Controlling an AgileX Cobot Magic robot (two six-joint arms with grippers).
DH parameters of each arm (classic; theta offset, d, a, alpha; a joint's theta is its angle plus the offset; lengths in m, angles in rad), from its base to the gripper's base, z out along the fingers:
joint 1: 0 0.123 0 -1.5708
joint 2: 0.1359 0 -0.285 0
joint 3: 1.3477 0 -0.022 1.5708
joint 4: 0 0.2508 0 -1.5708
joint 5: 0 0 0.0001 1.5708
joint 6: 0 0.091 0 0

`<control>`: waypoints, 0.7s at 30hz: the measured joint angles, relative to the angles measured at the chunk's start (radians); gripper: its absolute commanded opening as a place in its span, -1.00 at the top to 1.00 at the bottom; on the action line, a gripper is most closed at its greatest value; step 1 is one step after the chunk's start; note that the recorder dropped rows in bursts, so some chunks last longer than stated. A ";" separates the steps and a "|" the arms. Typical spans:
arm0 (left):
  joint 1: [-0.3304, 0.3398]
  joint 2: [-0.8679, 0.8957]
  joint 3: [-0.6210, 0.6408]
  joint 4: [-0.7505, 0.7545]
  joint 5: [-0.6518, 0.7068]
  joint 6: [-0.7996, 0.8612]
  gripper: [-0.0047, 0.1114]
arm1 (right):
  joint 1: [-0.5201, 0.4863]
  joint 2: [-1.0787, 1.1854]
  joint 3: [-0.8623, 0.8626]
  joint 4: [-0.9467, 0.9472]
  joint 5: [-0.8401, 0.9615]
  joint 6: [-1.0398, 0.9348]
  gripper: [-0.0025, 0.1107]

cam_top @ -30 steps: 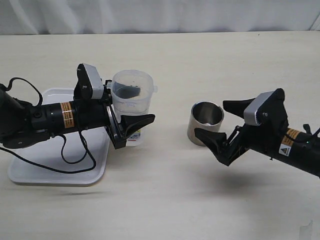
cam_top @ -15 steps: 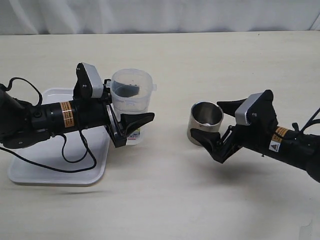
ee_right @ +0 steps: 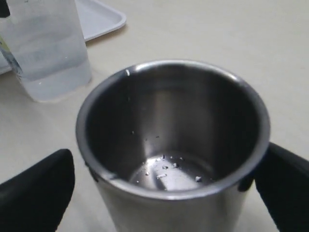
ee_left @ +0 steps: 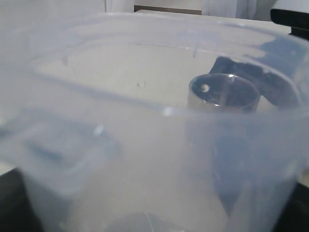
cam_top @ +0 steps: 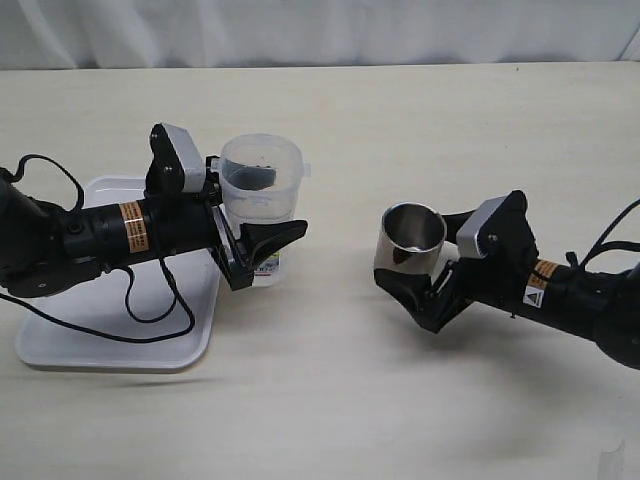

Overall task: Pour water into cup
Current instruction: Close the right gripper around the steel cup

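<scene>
Pre-pour setup, nothing tipped yet. The left gripper (cam_top: 268, 222) is clenched on the tall translucent plastic container (cam_top: 262, 185) at the edge of the white plastic tray (cam_top: 60, 345). The short brushed-steel cup (cam_top: 410, 238) stands on the beige desk (cam_top: 330, 400) at 3 o'clock from the container. The right gripper (cam_top: 417, 262) straddles it with jaws spread, not clamped. Likely next: steady the cup, bring the container over, tip slowly. The water (ee_right: 50, 72) reads only as a faint band, and the far left finger is hidden behind the container.
</scene>
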 measured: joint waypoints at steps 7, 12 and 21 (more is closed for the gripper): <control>0.000 0.000 0.000 0.000 0.000 0.000 0.92 | 0.000 0.029 -0.049 -0.004 -0.014 -0.002 -0.69; 0.000 0.000 0.000 0.000 0.000 0.000 0.92 | 0.000 0.029 -0.067 -0.004 -0.006 0.000 -0.69; 0.000 0.000 0.000 0.000 0.000 0.000 0.92 | 0.000 0.056 -0.067 -0.005 -0.012 0.003 -0.69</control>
